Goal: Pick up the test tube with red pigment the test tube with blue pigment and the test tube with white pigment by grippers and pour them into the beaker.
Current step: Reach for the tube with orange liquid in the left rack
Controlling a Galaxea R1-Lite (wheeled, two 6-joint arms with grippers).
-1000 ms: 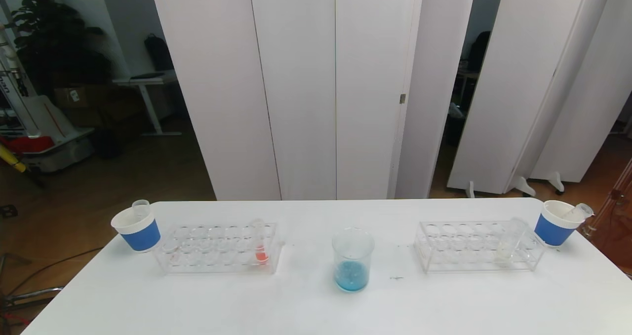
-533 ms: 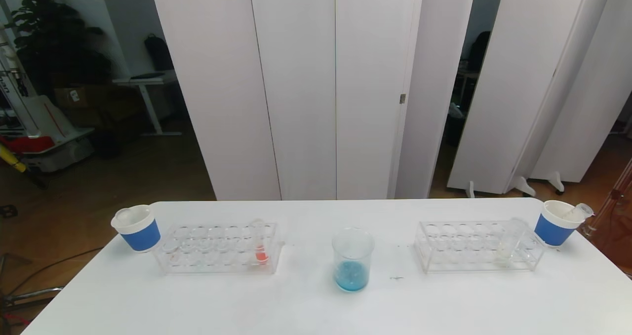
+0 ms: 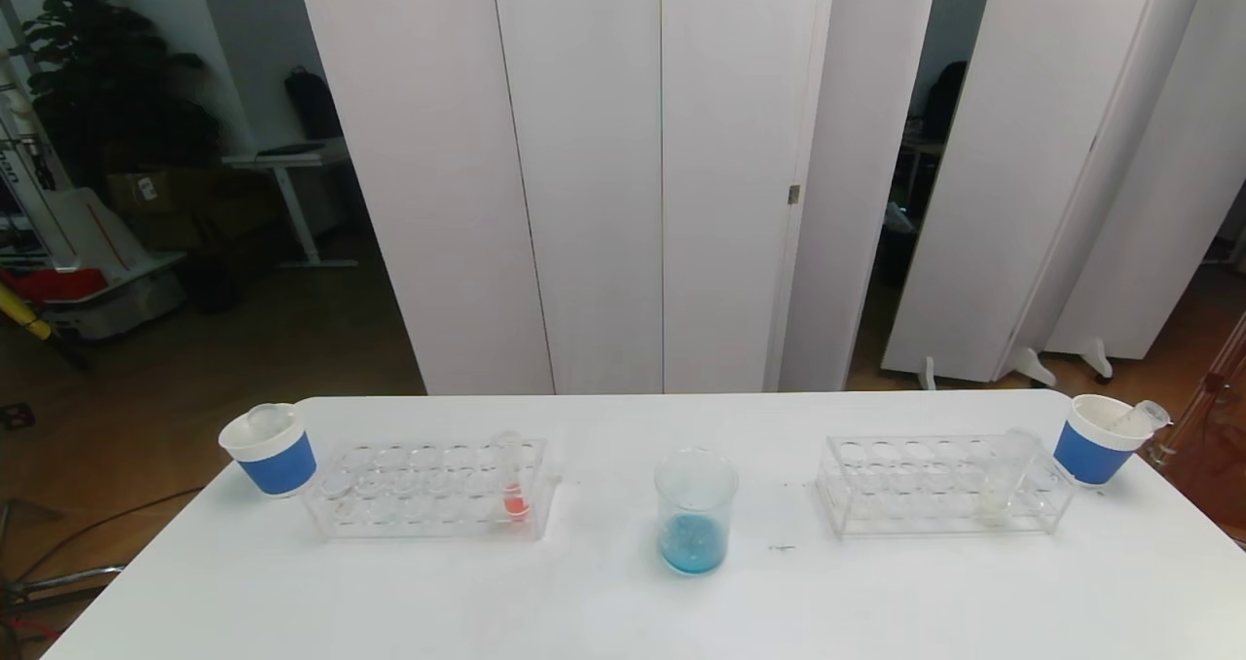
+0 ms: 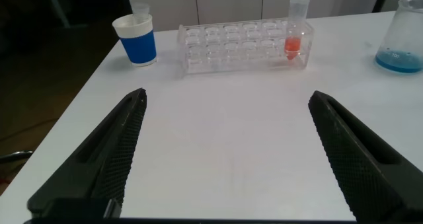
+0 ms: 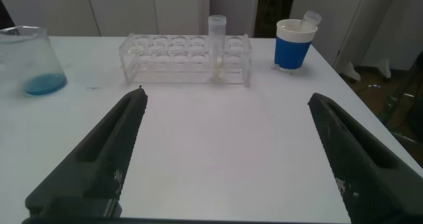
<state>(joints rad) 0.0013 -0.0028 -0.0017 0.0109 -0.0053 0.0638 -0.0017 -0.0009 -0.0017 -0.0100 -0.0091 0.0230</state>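
Blue pigment sits in the beaker [image 3: 694, 511] at the tabletop [image 3: 623, 602] centre.
I hold both hands wide and empty at the near edge: left hand [image 4: 228, 151], right hand [image 5: 228, 151]; the white-pigment tube [image 3: 1003, 480] stands in the right rack [image 3: 939, 490].

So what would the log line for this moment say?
beaker: blue inside | red tube: racked | white tube: racked | left hand, right hand: open, empty

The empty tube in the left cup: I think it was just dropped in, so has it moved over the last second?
Yes. The empty tube stood above the left cup rim; it now lies lower, near the rim.
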